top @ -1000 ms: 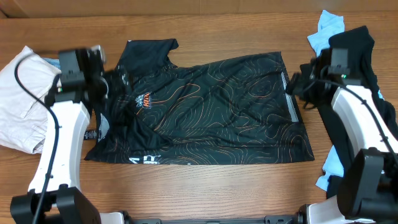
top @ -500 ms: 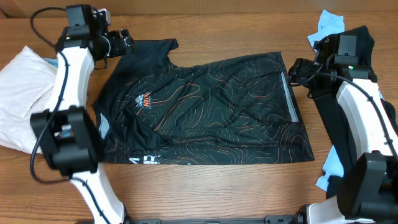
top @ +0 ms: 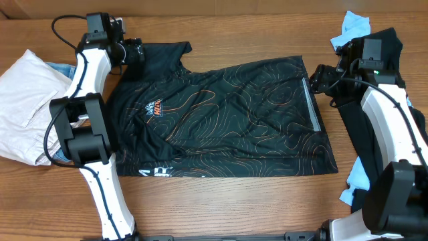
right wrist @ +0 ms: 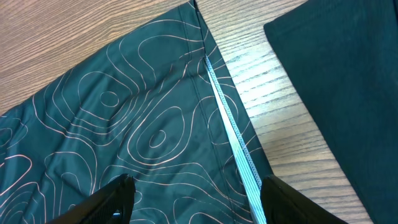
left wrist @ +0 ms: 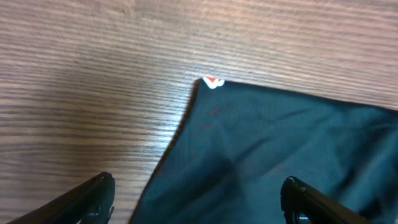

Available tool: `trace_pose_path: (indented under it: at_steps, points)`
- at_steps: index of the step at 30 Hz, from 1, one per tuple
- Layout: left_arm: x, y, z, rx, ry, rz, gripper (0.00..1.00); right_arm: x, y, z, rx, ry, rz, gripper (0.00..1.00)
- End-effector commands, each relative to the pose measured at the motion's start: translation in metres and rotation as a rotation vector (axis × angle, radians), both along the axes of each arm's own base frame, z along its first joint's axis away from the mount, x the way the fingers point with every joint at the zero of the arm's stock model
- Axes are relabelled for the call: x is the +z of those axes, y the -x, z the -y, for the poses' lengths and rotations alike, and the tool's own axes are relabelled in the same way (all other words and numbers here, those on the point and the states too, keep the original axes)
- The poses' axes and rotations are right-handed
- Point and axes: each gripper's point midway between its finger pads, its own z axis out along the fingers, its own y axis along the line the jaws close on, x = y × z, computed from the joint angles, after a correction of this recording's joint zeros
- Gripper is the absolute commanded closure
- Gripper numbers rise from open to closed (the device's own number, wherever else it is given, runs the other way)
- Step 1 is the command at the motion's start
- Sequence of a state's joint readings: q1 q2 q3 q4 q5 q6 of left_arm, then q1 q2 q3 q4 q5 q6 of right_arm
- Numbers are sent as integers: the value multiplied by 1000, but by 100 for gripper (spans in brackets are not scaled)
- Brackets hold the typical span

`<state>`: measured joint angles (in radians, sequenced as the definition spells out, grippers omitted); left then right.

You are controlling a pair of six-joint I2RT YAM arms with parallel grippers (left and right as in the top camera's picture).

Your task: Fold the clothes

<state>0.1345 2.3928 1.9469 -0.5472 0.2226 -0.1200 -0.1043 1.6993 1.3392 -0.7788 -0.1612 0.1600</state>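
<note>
Shirt (top: 221, 120) lies spread flat in the middle of the table (top: 221, 201), neck end to the left, hem to the right. Thin black fabric, covered in faint wavy contour lines, orange to pale. Small orange logo (top: 154, 107) on the chest. Bits of bold white lettering (top: 155, 171) show at the near left edge, partly hidden. A pale striped band (top: 313, 104) runs along the right hem; in my right wrist view it looks light blue and stitched. A sleeve (top: 164, 50) points to the far left, and its corner carries a tiny red and white tag (left wrist: 212, 81). The body is mostly smooth, with a few soft creases. My left gripper (top: 137, 50) hovers at the far left over that sleeve's edge, jaws wide, nothing between them but cloth and bare wood below. My right gripper (top: 319, 79) hangs just off the far right corner of the hem, jaws wide too, holding nothing. White garment (top: 27, 94) is heaped at the left edge. A plain dark garment (right wrist: 348, 93) lies right of the hem, apart from it, with light blue cloth (top: 354, 27) beyond.
</note>
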Motion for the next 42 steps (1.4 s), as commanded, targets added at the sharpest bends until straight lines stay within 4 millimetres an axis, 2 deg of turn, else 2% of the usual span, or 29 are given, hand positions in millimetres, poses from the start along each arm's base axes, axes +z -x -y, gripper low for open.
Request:
trace_pose_path:
  at_steps: [1,5,6,10,12,15,18,23,25,28,31,34,37,42]
  points:
    - [-22,-6,-9,5,-20,-10,13,4,-5,-1,6,-6,12,32]
    - [-41,-4,-8,15,-4,-36,8,4,-5,-1,6,-6,11,32]
    - [-41,-4,-5,10,7,-38,12,4,-5,0,6,-6,11,31]
    - [-41,0,7,-27,70,-49,48,6,-9,0,6,-3,31,32]
    - [-43,5,10,-33,86,-70,55,9,-14,1,6,0,55,32]
    - [-47,12,11,-32,92,-106,79,11,-21,1,6,3,81,32]
    - [-49,17,11,-26,98,-129,93,12,-29,2,6,7,110,32]
    - [-41,20,7,-11,112,-146,96,8,-57,5,7,15,193,31]
    - [-30,18,4,-5,128,-139,96,3,-68,6,8,17,218,32]
    - [-4,15,10,-34,205,-97,96,-3,-91,5,24,32,290,32]
    - [11,15,9,-5,241,-88,96,-13,-109,4,49,35,342,32]
    - [11,20,10,25,264,-116,96,-35,-121,3,57,27,348,33]
    - [8,25,11,39,275,-147,96,-71,-131,-4,111,21,345,33]
    - [6,28,18,30,277,-163,96,-100,-144,-16,151,25,374,32]
